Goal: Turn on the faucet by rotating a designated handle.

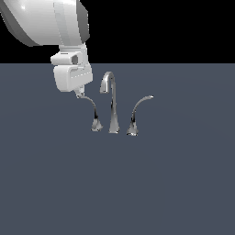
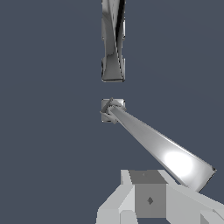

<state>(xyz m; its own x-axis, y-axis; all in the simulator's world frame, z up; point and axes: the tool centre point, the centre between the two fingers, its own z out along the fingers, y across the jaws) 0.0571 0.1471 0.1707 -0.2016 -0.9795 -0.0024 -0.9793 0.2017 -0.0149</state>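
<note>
Centrally on the flat grey-blue surface [image 1: 183,183], the chrome faucet [image 1: 111,103] is seen as three upright pieces in a row: a tall gooseneck spout [image 1: 110,92] in the middle, flanked by two shorter curved levers. The handle [image 1: 92,110] stands at the exterior view's left of the spout, its tip arcing leftward, while the twin lever [image 1: 137,112] arcs rightward. The gripper [image 1: 80,93] is positioned at the handle's tip, apparently touching it. Whether the fingers are released or clenched cannot be told, since they are mostly hidden in both views.
</note>
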